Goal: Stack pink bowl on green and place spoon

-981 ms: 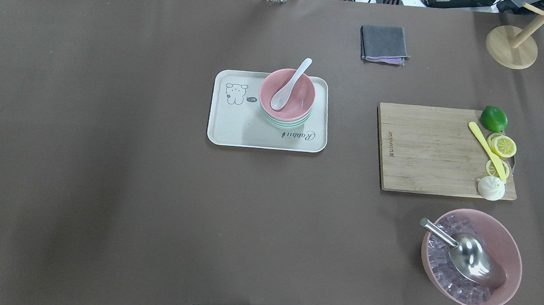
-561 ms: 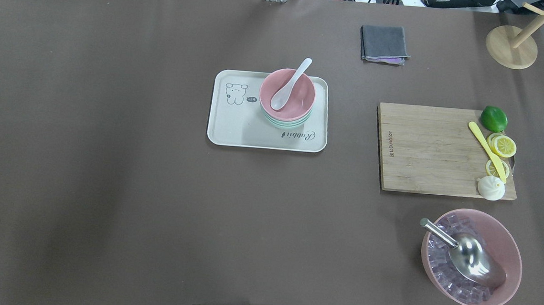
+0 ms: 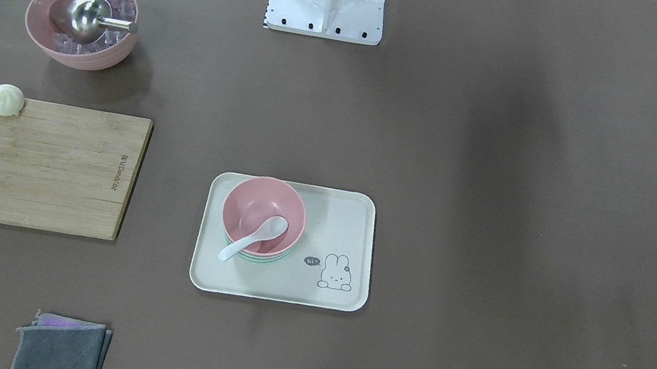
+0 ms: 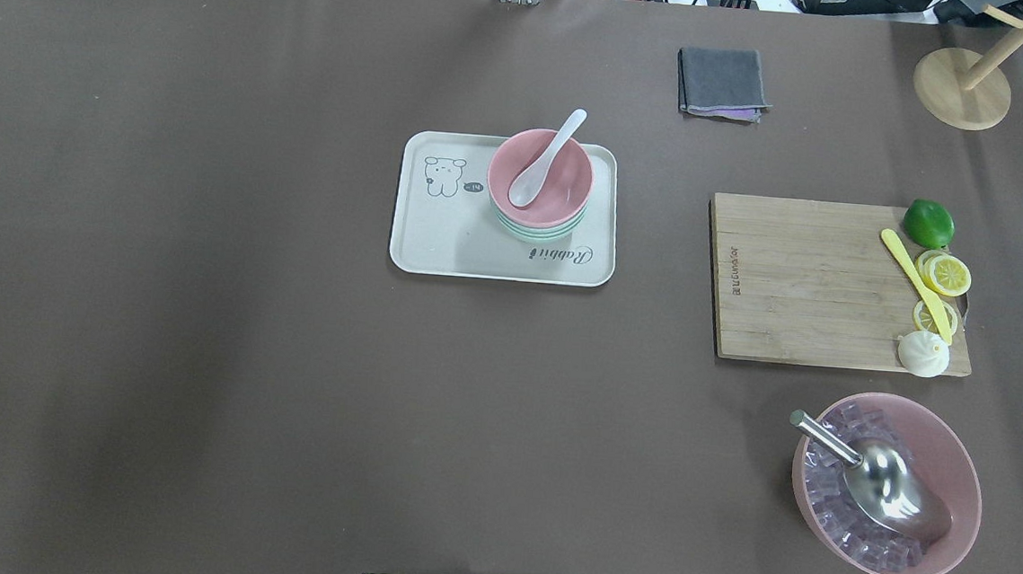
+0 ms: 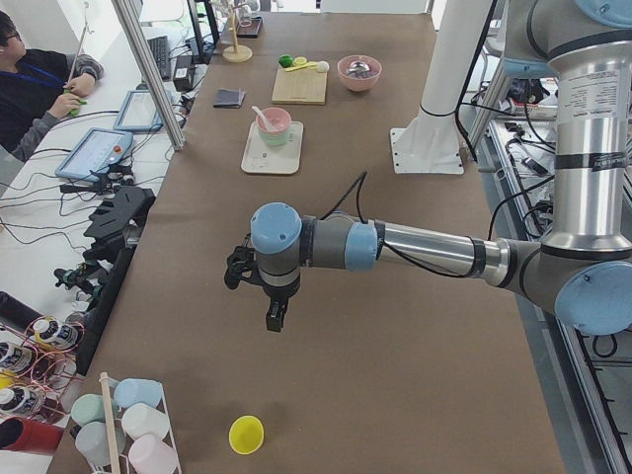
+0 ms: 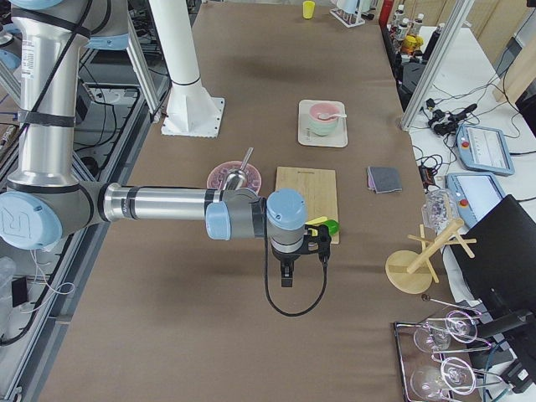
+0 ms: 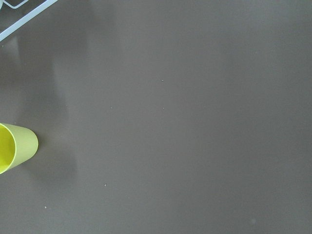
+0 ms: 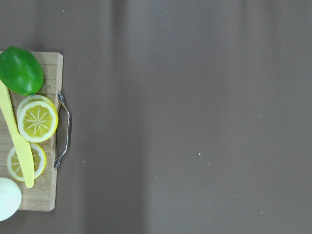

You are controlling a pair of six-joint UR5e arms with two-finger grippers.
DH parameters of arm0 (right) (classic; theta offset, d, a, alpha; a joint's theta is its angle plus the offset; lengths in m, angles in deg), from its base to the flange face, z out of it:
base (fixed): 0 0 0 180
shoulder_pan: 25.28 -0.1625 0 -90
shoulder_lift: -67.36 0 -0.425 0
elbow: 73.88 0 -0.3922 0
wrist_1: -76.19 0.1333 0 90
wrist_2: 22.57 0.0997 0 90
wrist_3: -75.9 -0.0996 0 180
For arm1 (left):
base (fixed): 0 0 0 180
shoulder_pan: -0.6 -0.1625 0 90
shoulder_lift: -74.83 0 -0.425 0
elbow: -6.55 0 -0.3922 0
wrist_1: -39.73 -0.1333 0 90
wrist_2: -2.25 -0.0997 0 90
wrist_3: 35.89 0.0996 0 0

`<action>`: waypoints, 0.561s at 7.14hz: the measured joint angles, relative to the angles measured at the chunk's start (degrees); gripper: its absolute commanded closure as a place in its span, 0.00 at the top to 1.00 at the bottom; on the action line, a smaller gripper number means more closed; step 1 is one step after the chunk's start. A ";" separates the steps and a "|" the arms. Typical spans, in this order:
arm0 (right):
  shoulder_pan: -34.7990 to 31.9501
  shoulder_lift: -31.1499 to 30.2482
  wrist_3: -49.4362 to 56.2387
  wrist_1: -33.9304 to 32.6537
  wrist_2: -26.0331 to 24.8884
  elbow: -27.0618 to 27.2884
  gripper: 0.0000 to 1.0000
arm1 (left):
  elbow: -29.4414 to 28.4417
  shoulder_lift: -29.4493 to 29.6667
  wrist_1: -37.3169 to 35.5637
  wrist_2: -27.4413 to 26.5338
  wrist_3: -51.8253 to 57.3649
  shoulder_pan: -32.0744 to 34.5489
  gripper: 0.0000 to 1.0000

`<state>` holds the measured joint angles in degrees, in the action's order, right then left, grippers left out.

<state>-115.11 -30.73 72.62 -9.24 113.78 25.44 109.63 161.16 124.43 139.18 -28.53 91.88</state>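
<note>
A pink bowl (image 4: 564,178) sits nested on a green bowl (image 4: 533,232) at the right of a cream rabbit tray (image 4: 443,237). A white spoon (image 4: 545,156) lies in the pink bowl with its handle over the far rim. The stack also shows in the front view, pink bowl (image 3: 261,200), spoon (image 3: 255,236), tray (image 3: 334,226). My left gripper (image 5: 275,318) hangs over the table's left part; my right gripper (image 6: 286,276) hangs past the cutting board. Both show only in side views, so I cannot tell open or shut.
A wooden cutting board (image 4: 800,280) holds a lime (image 4: 928,223), lemon slices, a yellow knife and a bun. A large pink bowl (image 4: 958,471) of ice holds a metal scoop. A grey cloth (image 4: 722,83) and a wooden stand (image 4: 962,89) lie at the back. A yellow cup (image 7: 14,146) lies under the left wrist.
</note>
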 measured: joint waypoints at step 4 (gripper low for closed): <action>0.00 0.08 -0.05 0.04 -0.04 -0.09 1.00 | -0.03 1.51 0.07 -0.05 0.03 -0.97 1.00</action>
<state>-115.11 -30.65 72.57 -9.20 113.74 25.35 109.60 162.66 124.50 139.12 -28.50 90.92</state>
